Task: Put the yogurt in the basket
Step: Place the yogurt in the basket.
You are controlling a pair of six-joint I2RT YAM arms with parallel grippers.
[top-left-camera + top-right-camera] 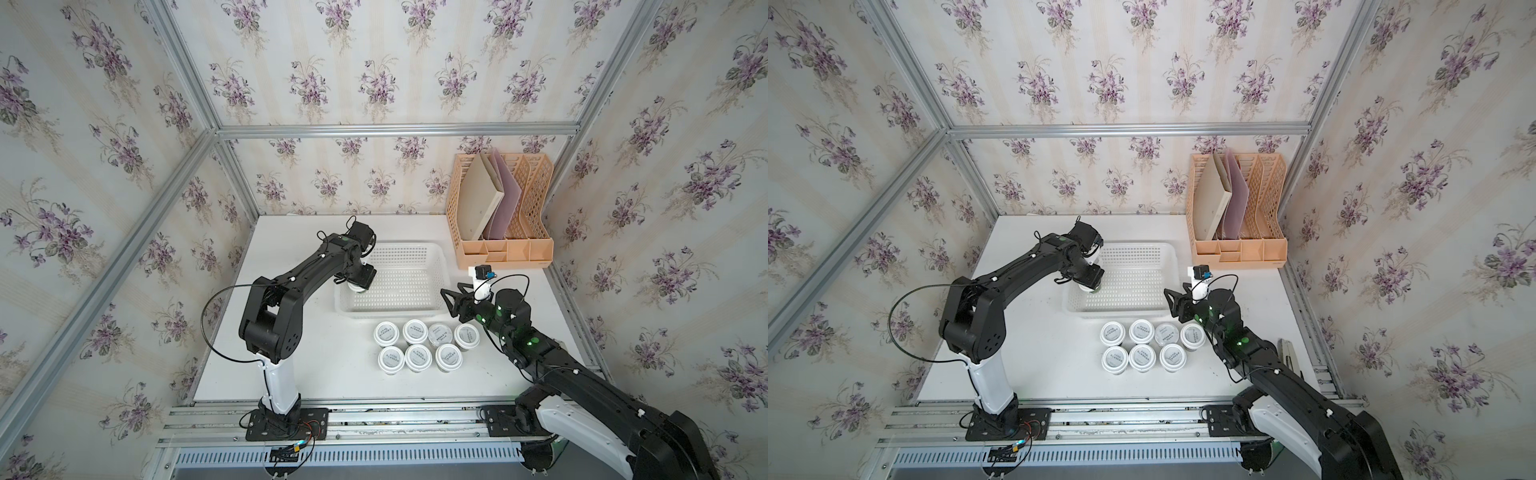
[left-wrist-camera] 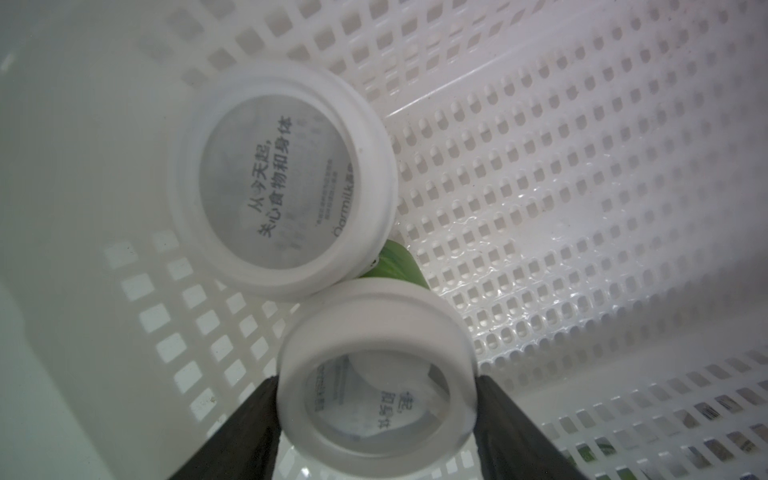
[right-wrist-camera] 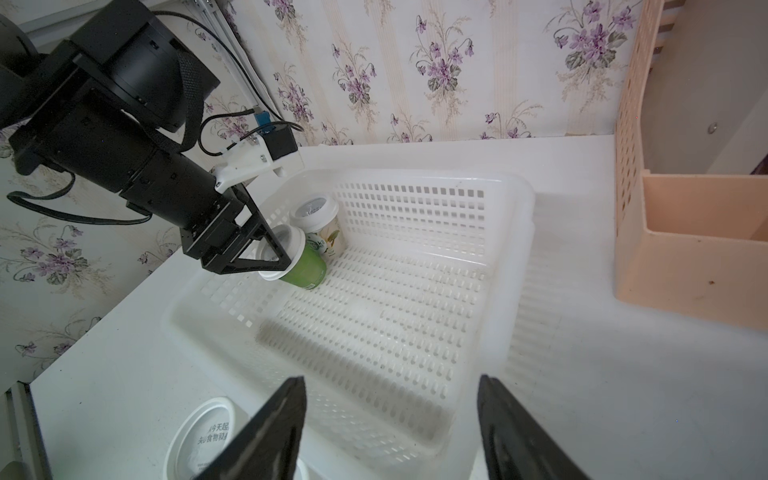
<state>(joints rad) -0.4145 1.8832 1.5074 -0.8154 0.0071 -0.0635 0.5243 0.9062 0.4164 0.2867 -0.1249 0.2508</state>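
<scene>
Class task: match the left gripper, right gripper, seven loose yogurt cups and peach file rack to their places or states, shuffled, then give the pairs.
1 left gripper
2 right gripper
3 seven yogurt cups
4 file rack

A two rows on the table, before the basket
B open, empty, by the basket's front right corner
C table's back right corner
D closed on a tilted yogurt cup in the basket

Pairs: 1-D, 2-B, 3-A, 4-C

9 yogurts [image 1: 386, 333], 1 basket [image 1: 409, 286], 1 file rack [image 1: 536, 195] w/ maybe 3 folders [image 1: 482, 199].
</scene>
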